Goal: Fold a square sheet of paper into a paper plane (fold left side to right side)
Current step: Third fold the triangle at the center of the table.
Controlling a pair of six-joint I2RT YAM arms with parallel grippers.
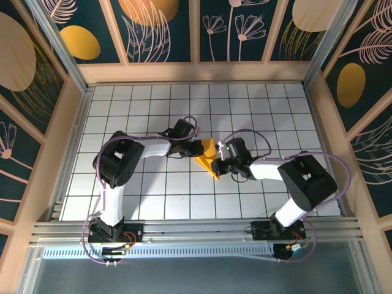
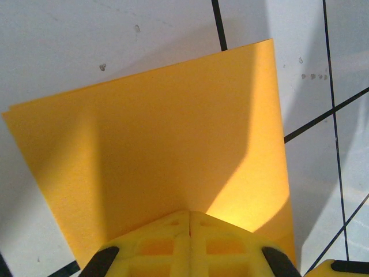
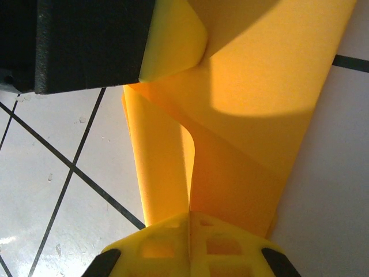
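Yellow-tipped left gripper (image 2: pixel 190 222) and right gripper (image 3: pixel 189 219) are both clamped tight on the thin orange-yellow square sheet of paper (image 2: pixel 161 144), held curled between them mid-table. Judged light, floppy, crease-prone; grip near edges.

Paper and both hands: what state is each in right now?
square sheet of paper, pinched from two sides and bent over on itself in a loose curl, not yet pressed into a flat crease.
left hand, shut on the paper's edge.
right hand, shut on the paper near where it curls.
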